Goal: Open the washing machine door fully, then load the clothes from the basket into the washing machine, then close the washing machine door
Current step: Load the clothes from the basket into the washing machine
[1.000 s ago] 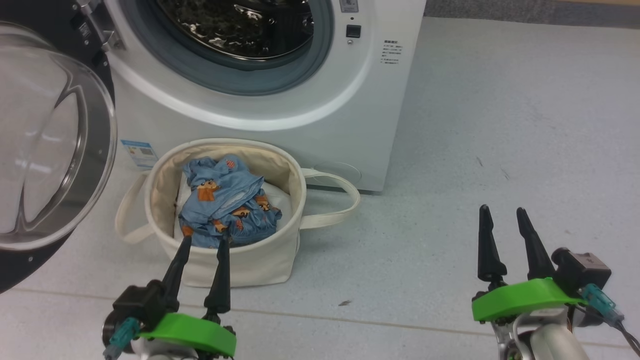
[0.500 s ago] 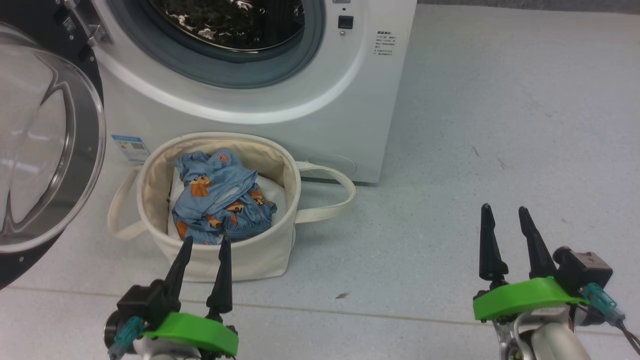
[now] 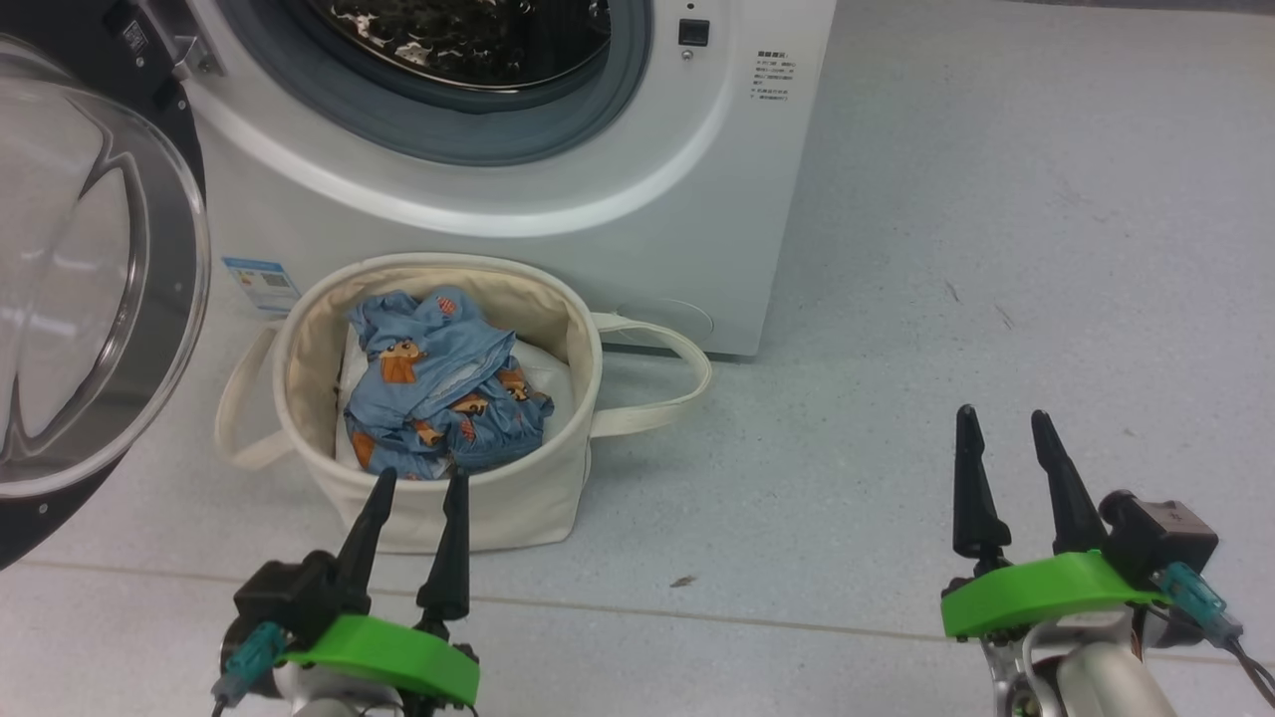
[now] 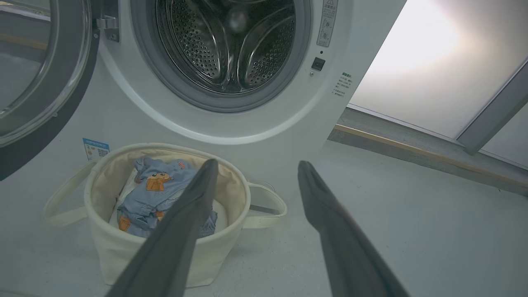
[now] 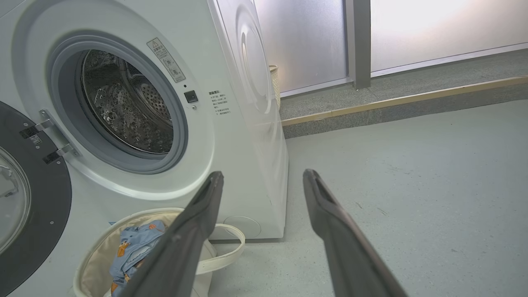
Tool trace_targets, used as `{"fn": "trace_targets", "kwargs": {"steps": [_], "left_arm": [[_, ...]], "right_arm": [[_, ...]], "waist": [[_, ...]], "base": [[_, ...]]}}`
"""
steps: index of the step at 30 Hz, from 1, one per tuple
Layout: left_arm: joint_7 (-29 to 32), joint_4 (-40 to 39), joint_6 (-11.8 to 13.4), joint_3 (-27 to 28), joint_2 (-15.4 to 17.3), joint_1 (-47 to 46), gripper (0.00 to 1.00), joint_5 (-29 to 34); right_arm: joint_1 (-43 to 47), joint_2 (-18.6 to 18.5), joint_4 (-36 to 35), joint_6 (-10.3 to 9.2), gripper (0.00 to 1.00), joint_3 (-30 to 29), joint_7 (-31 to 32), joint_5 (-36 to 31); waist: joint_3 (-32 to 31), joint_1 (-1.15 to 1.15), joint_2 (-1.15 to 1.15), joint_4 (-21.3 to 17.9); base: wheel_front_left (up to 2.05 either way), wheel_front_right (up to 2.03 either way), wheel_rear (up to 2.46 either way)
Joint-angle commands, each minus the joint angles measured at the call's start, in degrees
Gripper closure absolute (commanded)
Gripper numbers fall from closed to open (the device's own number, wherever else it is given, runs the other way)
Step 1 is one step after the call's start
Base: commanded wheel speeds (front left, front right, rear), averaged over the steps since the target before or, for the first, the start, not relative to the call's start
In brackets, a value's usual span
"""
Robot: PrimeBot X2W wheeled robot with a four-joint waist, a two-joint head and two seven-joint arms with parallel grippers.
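Note:
The white washing machine [image 3: 697, 199] stands at the top of the head view, its drum uncovered. Its door [image 3: 90, 279], black-rimmed with a clear glass bowl, is swung wide open at the left. On the floor before the machine sits the cream basket [image 3: 518, 498], holding the light-blue clothes [image 3: 438, 383] printed with orange animals, on a white bundle. My left gripper [image 3: 420, 480] hovers open just short of the basket's near rim, nothing between its fingers. My right gripper [image 3: 1001, 416] stands open over bare floor, far right of the basket. Basket [image 4: 123, 247] and clothes [image 4: 152, 198] lie at the left of the left gripper's wrist view, partly behind its left finger.
Grey floor [image 3: 996, 249] spreads to the right of the machine. A low step with a wooden edge [image 5: 392, 101] and frosted panels [image 5: 433, 24] run behind, beside the machine. The basket's loop handles [image 3: 687, 368] stick out left and right.
The head camera has shifted slightly, so the basket and machine sit a little higher in view. The left gripper has edged right. The right gripper has stayed put.

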Motion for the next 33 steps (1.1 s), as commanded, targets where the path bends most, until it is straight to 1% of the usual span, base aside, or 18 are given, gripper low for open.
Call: {"fn": "trace_targets", "kwargs": {"steps": [1, 6, 10, 14, 20, 25, 33], "left_arm": [[-0.3, -1.6, -0.1, 1.8, 0.8, -2.3, 0.00, 0.4], [-0.3, -1.4, 0.1, 1.7, 0.8, -2.5, 0.00, 1.5], [-0.3, -1.5, 0.5, 1.5, 0.8, -2.5, 0.00, 1.8], [-0.3, -1.9, 2.5, 2.1, 0.8, -2.6, 0.00, 2.9], [-0.3, -1.7, 4.0, 2.1, 0.8, -2.4, 0.00, 4.7], [-0.3, -1.0, 4.9, 2.1, 0.8, -2.7, 0.00, 4.5], [-0.3, 1.0, 5.6, 2.1, 0.8, -3.5, 0.00, 4.0]], "right_arm": [[-2.3, 0.2, -1.6, 0.01, 0.00, 1.5, -0.7, -0.4], [-2.3, 0.2, -1.5, 0.01, 0.00, 1.6, -0.7, -0.3], [-2.4, 0.2, -1.4, 0.01, 0.00, 1.7, -0.7, -0.4], [-2.5, 0.2, -1.3, 0.01, 0.00, 1.8, -0.7, -0.5], [-2.7, 0.2, -1.6, 0.01, 0.00, 2.1, -0.7, -0.6], [-2.9, 0.2, -2.3, 0.01, 0.00, 2.2, -0.7, -0.6], [-3.1, 0.2, -3.4, 0.01, 0.00, 2.9, -0.7, -0.7]], "waist": [[0.0, 0.00, 0.00, 0.0], [0.1, 0.00, 0.00, 0.1], [0.2, 0.00, 0.00, 0.3], [0.5, 0.00, 0.00, 0.5], [1.0, 0.00, 0.00, 0.7], [1.5, 0.00, 0.00, 0.8], [3.1, 0.00, 0.00, 0.5]], "base": [[0.62, -0.59, -0.02], [1.02, -1.00, -0.02], [1.64, -1.61, -0.02], [1.92, -1.94, 0.03], [1.32, -1.32, 0.00], [0.57, -0.57, 0.00], [0.02, -0.02, 0.00]]}}
